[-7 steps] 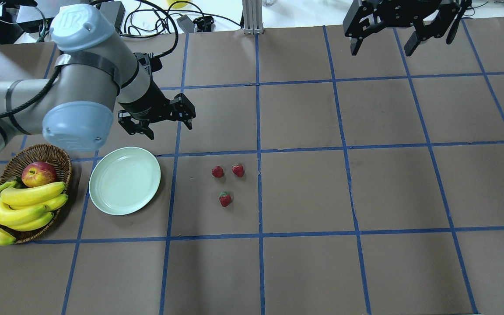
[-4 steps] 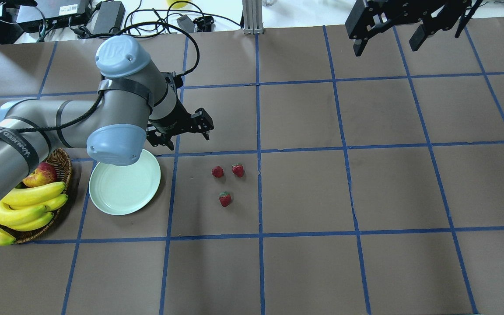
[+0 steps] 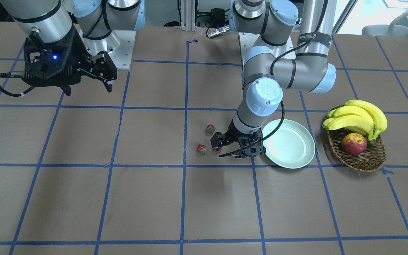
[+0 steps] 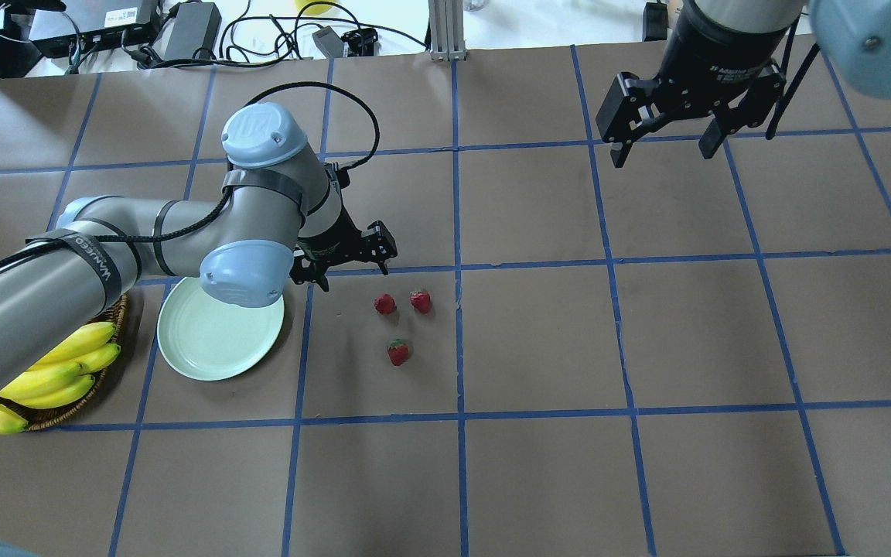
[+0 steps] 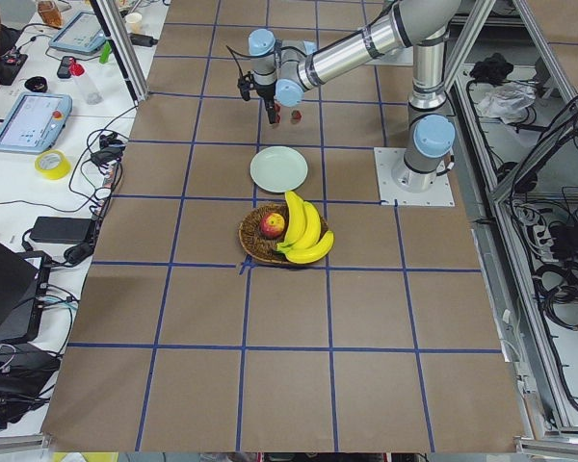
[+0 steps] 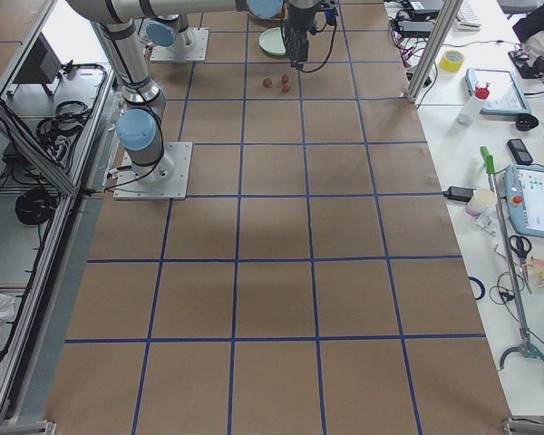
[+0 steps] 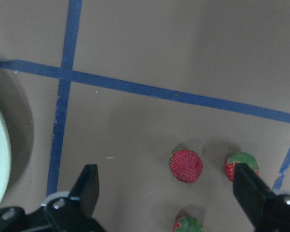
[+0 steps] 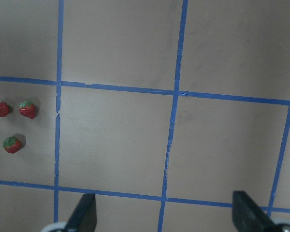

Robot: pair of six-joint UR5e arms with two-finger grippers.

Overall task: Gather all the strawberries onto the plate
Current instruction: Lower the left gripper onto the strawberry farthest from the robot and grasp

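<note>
Overhead view: left fingers [image 4: 385, 259], spread apart, hover just short of three strawberries [image 4: 385, 304] on the counter [image 4: 538, 348]; plate [image 4: 213, 348] to the left of them; right fingers [image 4: 616, 151] apart.

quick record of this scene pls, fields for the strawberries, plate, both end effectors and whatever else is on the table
strawberries: three, loose on the table, close together
plate: empty, beside the basket
left end effector: open, holds nothing, close to the strawberries on the plate's side
right end effector: open, holds nothing, far from the strawberries
basket contents: bananas and an apple
task progress: no strawberry in the plate yet
</note>
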